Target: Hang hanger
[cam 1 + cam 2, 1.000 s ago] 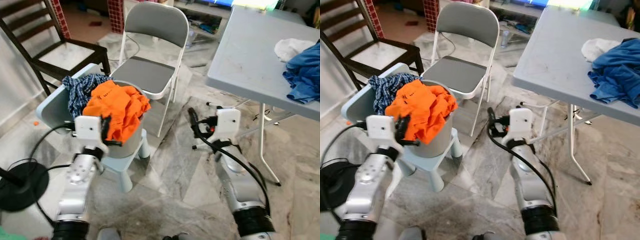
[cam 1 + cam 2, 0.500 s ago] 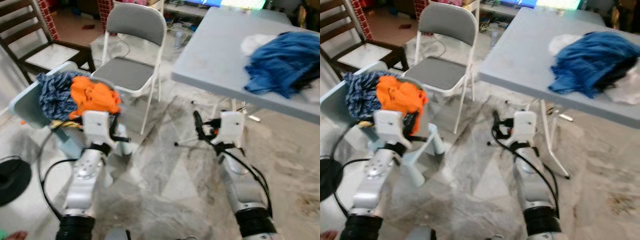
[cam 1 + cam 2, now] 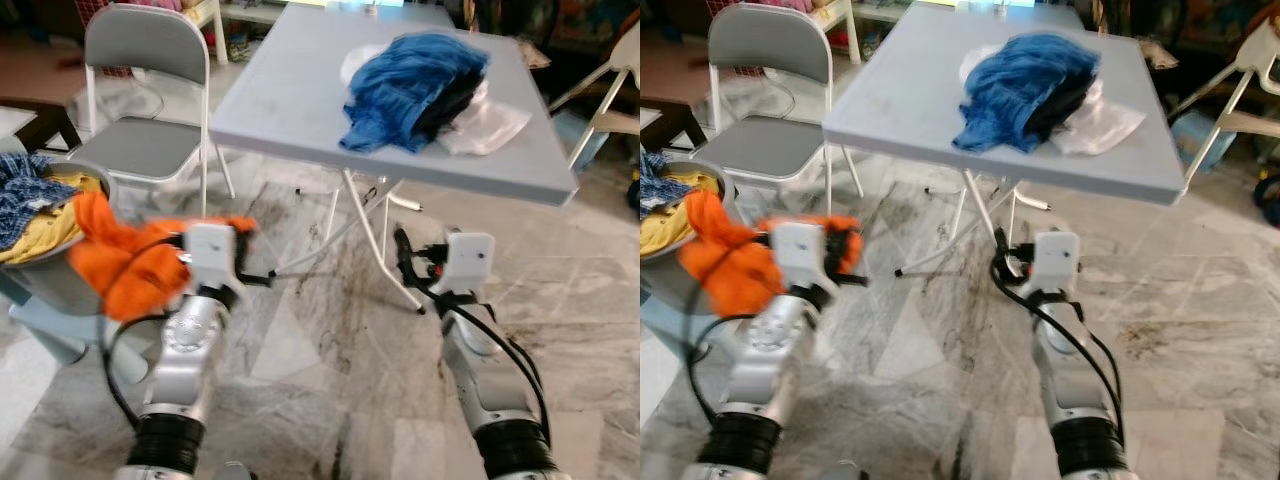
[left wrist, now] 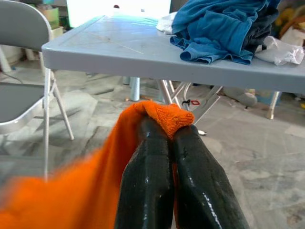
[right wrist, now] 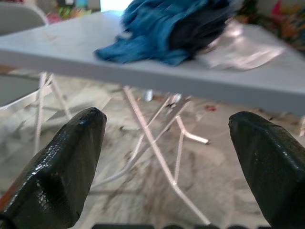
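My left gripper (image 4: pixel 164 129) is shut on a fold of an orange garment (image 3: pixel 130 265), which trails back from the fingers toward a grey basket (image 3: pixel 55 285) at the far left. The garment hangs free in front of the basket. In the basket lie yellow and blue-checked clothes (image 3: pixel 30 215). My right gripper (image 3: pixel 403 258) is held low in front of the table legs, open, with nothing between its fingers (image 5: pixel 62 167). A grey folding table (image 3: pixel 290 100) stands straight ahead.
A heap of blue clothes (image 3: pixel 410 80) and a white cloth (image 3: pixel 485 115) lie on the table. A grey folding chair (image 3: pixel 140 145) stands left of it, and another chair frame (image 3: pixel 600 90) to the far right. The floor is marble tile.
The view has swung right, from the basket and chair to the table. My left gripper has drawn the orange garment out of the basket and carries it along.
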